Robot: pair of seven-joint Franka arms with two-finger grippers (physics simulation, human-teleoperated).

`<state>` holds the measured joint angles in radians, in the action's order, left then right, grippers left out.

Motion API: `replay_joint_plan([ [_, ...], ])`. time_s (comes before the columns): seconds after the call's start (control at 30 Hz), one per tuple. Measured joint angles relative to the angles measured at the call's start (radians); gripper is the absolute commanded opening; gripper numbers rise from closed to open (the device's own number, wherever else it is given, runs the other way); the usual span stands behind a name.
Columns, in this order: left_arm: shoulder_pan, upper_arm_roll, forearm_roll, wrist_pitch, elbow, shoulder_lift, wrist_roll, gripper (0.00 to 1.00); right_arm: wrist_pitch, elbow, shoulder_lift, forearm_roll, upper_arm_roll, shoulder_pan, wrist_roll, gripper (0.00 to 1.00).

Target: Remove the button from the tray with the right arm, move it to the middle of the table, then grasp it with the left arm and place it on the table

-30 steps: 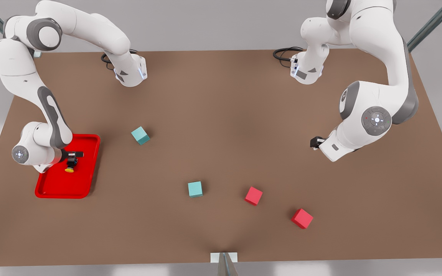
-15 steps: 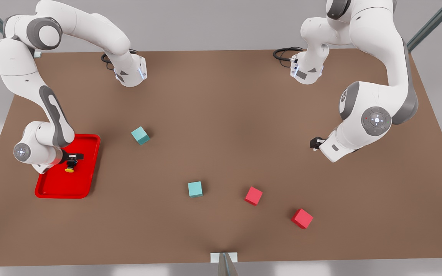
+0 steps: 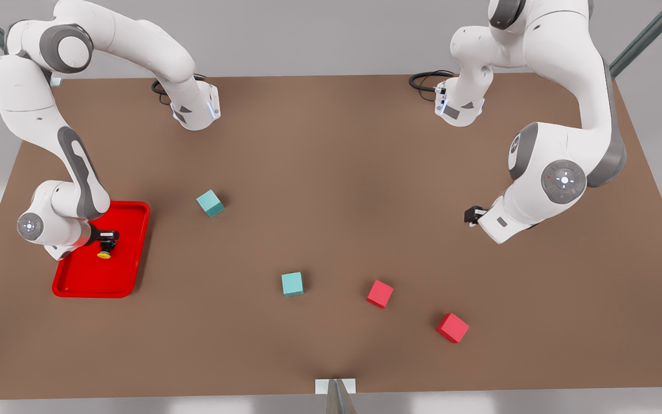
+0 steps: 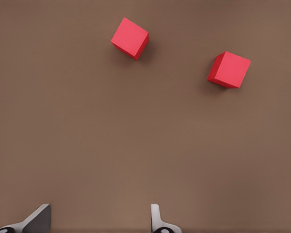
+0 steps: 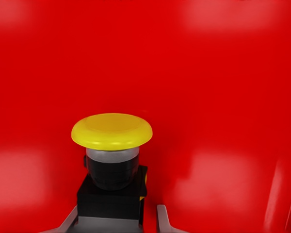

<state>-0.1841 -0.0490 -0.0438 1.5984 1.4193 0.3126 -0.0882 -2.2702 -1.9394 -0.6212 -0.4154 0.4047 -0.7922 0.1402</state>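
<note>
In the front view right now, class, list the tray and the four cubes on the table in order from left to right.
Red tray → teal cube → second teal cube → red cube → second red cube.

On the bench (image 3: 331, 172), the right pincer (image 3: 107, 240) hangs over the red tray (image 3: 78, 284) at eight o'clock, at the yellow button (image 3: 104, 254); the left pincer (image 3: 471, 215) waits at three o'clock

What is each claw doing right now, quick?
Right claw: closing on the button over the red tray.
Left claw: open, holding nothing, waiting above the table near two red cubes.
</note>
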Motion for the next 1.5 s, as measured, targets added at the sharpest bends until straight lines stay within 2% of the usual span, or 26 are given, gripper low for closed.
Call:
replay_joint_plan([
  [0.07,0.0,0.0,0.0,0.0,0.0,0.0,0.0,1.0,0.0,0.0,0.005,0.0,0.0,0.002,-0.002,0.59],
  [0.13,0.0,0.0,0.0,0.0,0.0,0.0,0.0,1.0,-0.001,0.0,0.006,0.0,0.0,0.005,-0.004,0.51],
  [0.2,0.0,0.0,0.0,0.0,0.0,0.001,-0.001,1.0,-0.003,0.0,0.007,0.002,0.0,0.008,-0.004,0.48],
  [0.3,0.0,0.0,0.0,0.0,0.0,0.001,-0.001,1.0,-0.007,0.001,0.009,0.01,0.0,0.01,0.001,0.33],
  [0.57,0.0,0.0,0.0,0.0,0.0,-0.003,-0.001,1.0,0.015,0.019,0.054,0.024,0.016,0.03,0.016,0.36],
  [0.7,0.006,0.0,-0.001,-0.001,0.001,-0.004,-0.001,1.0,0.104,0.138,0.058,0.081,0.006,0.213,0.002,0.37],
  [0.73,0.009,0.0,-0.001,-0.001,0.001,-0.004,0.0,1.0,0.125,0.16,0.057,0.12,-0.034,0.311,-0.007,0.37],
  [1.0,0.02,0.008,-0.002,-0.005,0.002,-0.009,0.003,1.0,0.273,0.421,-0.049,0.608,-0.536,1.319,-0.153,0.38],
  [1.1,0.028,0.01,-0.003,-0.008,0.002,-0.009,0.004,1.0,0.32,0.497,-0.102,0.829,-0.663,1.621,-0.242,0.39],
  [1.2,0.031,0.012,-0.003,-0.009,0.003,-0.009,0.005,1.0,0.348,0.589,-0.173,1.031,-0.733,1.795,-0.331,0.39],
  [1.37,0.03,0.012,-0.003,-0.012,0.003,-0.012,0.007,1.0,0.315,0.767,-0.329,1.207,-0.774,1.826,-0.471,0.4],
  [1.4,0.029,0.012,-0.004,-0.012,0.002,-0.011,0.007,1.0,0.305,0.778,-0.346,1.223,-0.788,1.818,-0.495,0.76],
  [1.43,0.029,0.012,-0.004,-0.012,0.002,-0.011,0.007,1.0,0.298,0.784,-0.356,1.232,-0.804,1.812,-0.519,1.0],
  [1.5,0.029,0.012,-0.004,-0.013,0.002,-0.011,0.007,1.0,0.287,0.788,-0.359,1.243,-0.821,1.807,-0.563,1.0],
])
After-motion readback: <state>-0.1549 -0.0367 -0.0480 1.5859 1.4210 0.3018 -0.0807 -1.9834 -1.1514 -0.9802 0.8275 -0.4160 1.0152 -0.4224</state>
